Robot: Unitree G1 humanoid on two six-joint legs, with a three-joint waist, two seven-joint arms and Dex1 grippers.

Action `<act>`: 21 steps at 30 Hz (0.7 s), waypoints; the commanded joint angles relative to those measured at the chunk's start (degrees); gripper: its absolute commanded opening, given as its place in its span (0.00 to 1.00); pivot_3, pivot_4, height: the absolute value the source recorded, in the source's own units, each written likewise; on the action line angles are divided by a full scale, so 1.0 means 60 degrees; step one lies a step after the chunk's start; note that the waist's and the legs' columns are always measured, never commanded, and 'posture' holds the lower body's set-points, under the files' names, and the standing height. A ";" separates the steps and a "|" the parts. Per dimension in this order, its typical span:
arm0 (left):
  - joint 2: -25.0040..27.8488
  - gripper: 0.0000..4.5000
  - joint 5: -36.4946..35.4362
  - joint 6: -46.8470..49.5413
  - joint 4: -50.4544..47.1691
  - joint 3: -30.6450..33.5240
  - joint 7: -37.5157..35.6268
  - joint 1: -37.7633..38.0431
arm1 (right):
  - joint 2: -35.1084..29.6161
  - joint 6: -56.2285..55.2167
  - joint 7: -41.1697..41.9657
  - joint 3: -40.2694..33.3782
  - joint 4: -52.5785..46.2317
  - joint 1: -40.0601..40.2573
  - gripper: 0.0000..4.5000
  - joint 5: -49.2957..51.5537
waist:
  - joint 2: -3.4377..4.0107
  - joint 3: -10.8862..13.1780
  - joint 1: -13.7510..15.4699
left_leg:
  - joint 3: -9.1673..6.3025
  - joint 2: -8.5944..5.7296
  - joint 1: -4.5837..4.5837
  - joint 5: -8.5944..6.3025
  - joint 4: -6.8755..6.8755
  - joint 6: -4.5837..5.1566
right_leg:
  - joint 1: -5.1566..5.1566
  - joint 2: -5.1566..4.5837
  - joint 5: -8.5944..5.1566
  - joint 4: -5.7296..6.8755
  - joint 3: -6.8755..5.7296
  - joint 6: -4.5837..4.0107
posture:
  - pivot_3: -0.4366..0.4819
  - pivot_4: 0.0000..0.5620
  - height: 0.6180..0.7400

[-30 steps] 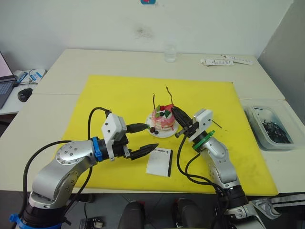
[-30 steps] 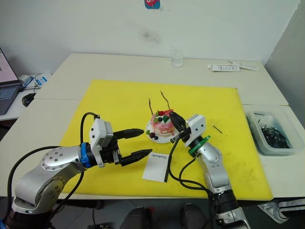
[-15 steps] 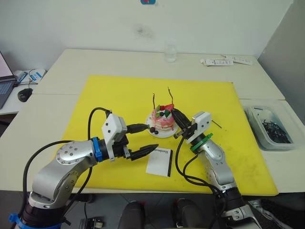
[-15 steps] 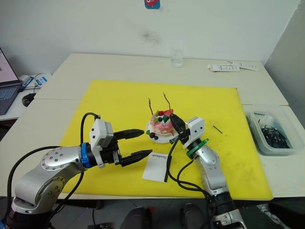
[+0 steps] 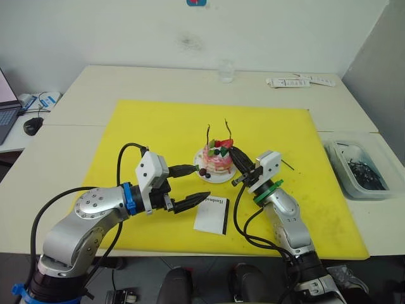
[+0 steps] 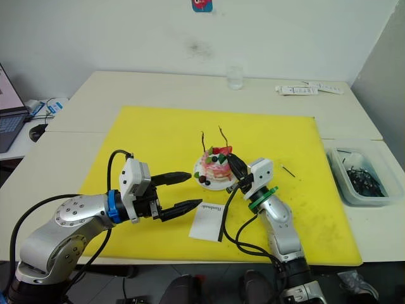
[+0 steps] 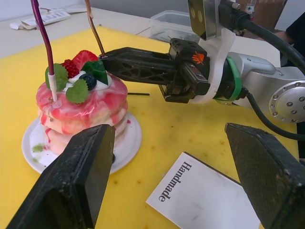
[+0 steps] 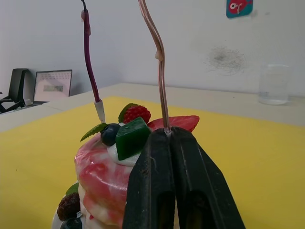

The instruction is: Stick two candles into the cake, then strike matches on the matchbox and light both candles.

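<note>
Cake (image 5: 214,161) on its small plate (image 7: 134,138), mid yellow mat (image 5: 152,126), both candles standing in the top. Purple candle (image 8: 90,62) seated in the cream on the side away from the right arm; pink candle (image 8: 155,57) rises right at the tips of the right gripper (image 8: 167,135). Right jaws pressed together at the candle's base; the candle's foot is hidden behind the fingertips, so cannot tell how deep it sits in the cake. Candle tops cut off in the right wrist view.

Left gripper (image 5: 192,185) spread wide, holding nothing, hovering low beside the plate, one finger (image 7: 71,186) near the plate rim, the other over the matchbox (image 5: 211,216). Matchbox flat on the mat, just in front of the cake, black strip on its right edge; lettering reads "Handmade".

One match (image 5: 288,165) lies on the mat right of the right gripper; too thin to make out more.

Open mat to the left and behind the cake. Bin (image 5: 358,167) off the mat at right, contents unclear. Glass (image 5: 226,71) far back on the table (image 5: 158,82).
</note>
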 commanded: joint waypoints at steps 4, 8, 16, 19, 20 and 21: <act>0.0043 0.91 0.0010 -0.0145 -0.0197 0.0005 -0.0053 -0.0009 | 0.0041 0.0002 0.0202 0.0120 -0.0200 0.0066 0.01 0.0150 | 0.0000 0.0000 0.0000 | -0.0001 0.0000 0.0001 0.0000 0.0000 0.0000 | 0.0000 0.0000 0.0000 0.0000 -0.0001 0.0000 | 0.48 0.27 1.00; 0.0001 0.91 0.0044 -0.0175 -0.0191 -0.0058 -0.0041 -0.0026 | 0.0034 0.0057 0.0065 -0.0032 -0.0269 0.0048 0.11 0.0159 | 0.0000 0.0000 0.0001 | 0.0000 0.0000 0.0001 0.0000 0.0000 0.0000 | 0.0000 0.0000 0.0000 0.0000 0.0000 0.0000 | 0.48 0.27 1.00; -0.0035 0.91 0.0057 -0.0205 -0.0214 -0.0140 -0.0003 -0.0030 | -0.0238 -0.0089 0.0025 0.0117 -0.0591 0.0043 0.72 -0.0255 | 0.0001 0.0000 0.0000 | 0.0000 0.0001 0.0001 0.0000 -0.0001 0.0000 | 0.0000 -0.0001 0.0000 0.0000 0.0001 0.0000 | 0.48 0.27 1.00; -0.0052 0.91 0.0075 -0.0225 -0.0200 -0.0172 0.0001 -0.0047 | -0.0344 -0.0074 0.0052 0.0146 -0.0785 0.0059 0.95 -0.0340 | 0.0001 0.0000 0.0000 | -0.0001 0.0002 0.0001 0.0000 -0.0002 0.0000 | 0.0000 0.0000 0.0000 0.0000 0.0000 0.0000 | 0.48 0.27 1.00; -0.0061 0.91 0.0088 -0.0240 -0.0175 -0.0183 -0.0003 -0.0059 | -0.0407 -0.0046 0.0077 0.0132 -0.0876 0.0059 0.95 -0.0357 | 0.0001 0.0000 0.0001 | -0.0001 0.0003 0.0001 0.0000 -0.0002 0.0000 | 0.0000 0.0000 0.0000 0.0000 0.0000 0.0000 | 0.48 0.27 1.00; -0.0067 0.91 0.0097 -0.0252 -0.0156 -0.0191 -0.0006 -0.0068 | -0.0449 -0.0024 0.0090 0.0122 -0.0937 0.0060 0.95 -0.0367 | 0.0001 0.0000 0.0000 | 0.0000 0.0003 0.0001 0.0000 -0.0003 0.0000 | -0.0001 0.0000 0.0000 0.0000 0.0000 0.0000 | 0.48 0.27 1.00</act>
